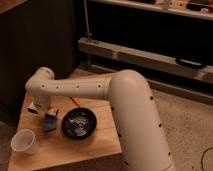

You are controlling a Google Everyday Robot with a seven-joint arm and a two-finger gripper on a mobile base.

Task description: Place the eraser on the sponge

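The blue-grey sponge (49, 124) lies flat on the left part of the wooden table (95, 145), just left of the black bowl. A small dark, reddish block that looks like the eraser (53, 113) is held in my gripper near the sponge's far end. Whether it touches the sponge cannot be told. My gripper (36, 107) hangs from the white arm (80, 90) just left of the sponge, low over the table.
A black bowl (79, 123) stands mid-table. A white cup (24, 142) stands near the front left corner. A thin orange pen (75, 100) lies behind the bowl. A dark cabinet rises behind the table, and the floor lies to the right.
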